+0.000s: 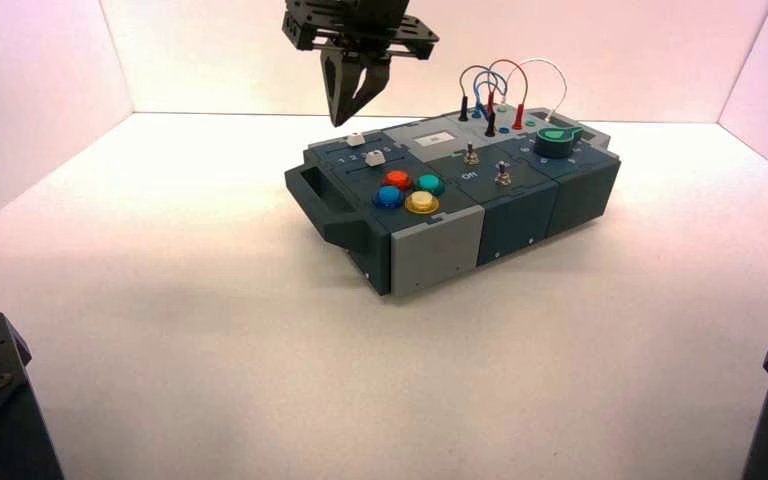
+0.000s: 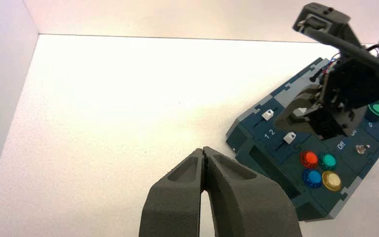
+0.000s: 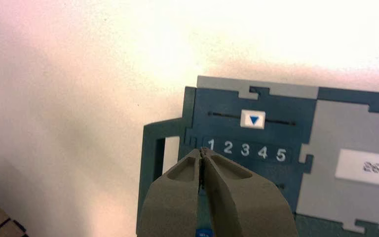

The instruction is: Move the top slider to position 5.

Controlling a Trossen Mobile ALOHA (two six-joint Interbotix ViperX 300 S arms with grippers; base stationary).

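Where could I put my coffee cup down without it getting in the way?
The white table is bare in front of the box and to its left. Avoid the box's slider corner: the right gripper hangs above the top slider. The left gripper waits over bare table.

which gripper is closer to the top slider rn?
Right. The right gripper hangs just above the top slider; the left gripper is parked far off the box.

Dark grey wedge-fingered end effector (image 3: pixel 203 155)
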